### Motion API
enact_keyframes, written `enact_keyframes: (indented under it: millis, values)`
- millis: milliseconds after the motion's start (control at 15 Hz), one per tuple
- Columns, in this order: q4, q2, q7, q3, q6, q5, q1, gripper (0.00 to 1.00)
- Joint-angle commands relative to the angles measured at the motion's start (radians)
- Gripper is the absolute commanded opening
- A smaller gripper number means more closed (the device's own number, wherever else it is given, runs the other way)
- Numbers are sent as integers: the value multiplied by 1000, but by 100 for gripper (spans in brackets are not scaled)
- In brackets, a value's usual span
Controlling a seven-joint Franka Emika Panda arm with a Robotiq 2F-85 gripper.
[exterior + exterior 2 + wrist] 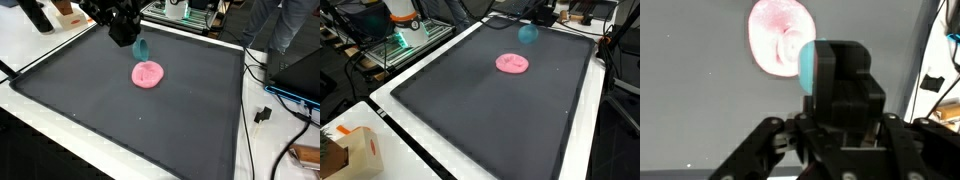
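1. The teal cup is hanging in the air over the black mat, near the pink dough but not touching it. My guess is light, stiff plastic and a bit slick, so pinching the rim wall seems the sane spot.
2. The hand is clamped on the cup's side.
3. The pink dough lies flat mid-mat.
4. The mat covers a white desk.

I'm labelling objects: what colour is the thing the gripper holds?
Teal-blue. The held object shows best in the first exterior view.
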Motion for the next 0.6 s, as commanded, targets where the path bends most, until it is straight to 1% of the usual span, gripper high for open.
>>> enact_keyframes:
  millis: [0, 133, 200, 267, 533]
  values:
    - [-75, -64, 75, -26, 73, -114, 56, 25]
    - [-93, -79, 104, -28, 103, -165, 74, 25]
    - [-91, -79, 116, -29, 97, -189, 81, 25]
    - [-31, -37, 84, -10, 69, -142, 58, 50]
    - [-42, -46, 98, -15, 71, -168, 70, 50]
